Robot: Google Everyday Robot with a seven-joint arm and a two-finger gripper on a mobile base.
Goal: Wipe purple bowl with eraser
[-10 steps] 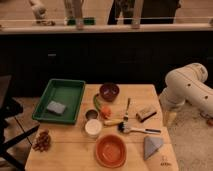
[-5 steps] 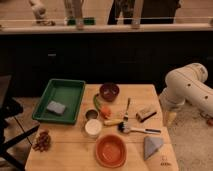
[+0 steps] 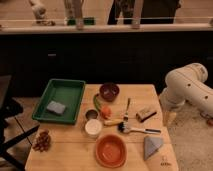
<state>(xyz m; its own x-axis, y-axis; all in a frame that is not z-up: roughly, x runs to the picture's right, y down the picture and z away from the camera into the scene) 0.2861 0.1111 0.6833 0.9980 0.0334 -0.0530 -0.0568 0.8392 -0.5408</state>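
The purple bowl (image 3: 109,91) is small, dark and glossy, and stands at the back middle of the wooden table (image 3: 70,152). The eraser (image 3: 146,114), a tan-brown block, lies to the bowl's right and nearer me, close to the table's right edge. My white arm (image 3: 186,89) hangs off the table's right side, well apart from both. The gripper itself shows in the camera view; it hangs open at the end of the arm, past the table's right edge.
A green tray (image 3: 75,90) at the left holds a grey-blue sponge (image 3: 55,107). An orange bowl (image 3: 110,150), a white cup (image 3: 93,127), a grey wedge (image 3: 151,146), a brush (image 3: 137,130), a fork (image 3: 127,107) and an orange vegetable (image 3: 105,112) lie around the middle and front.
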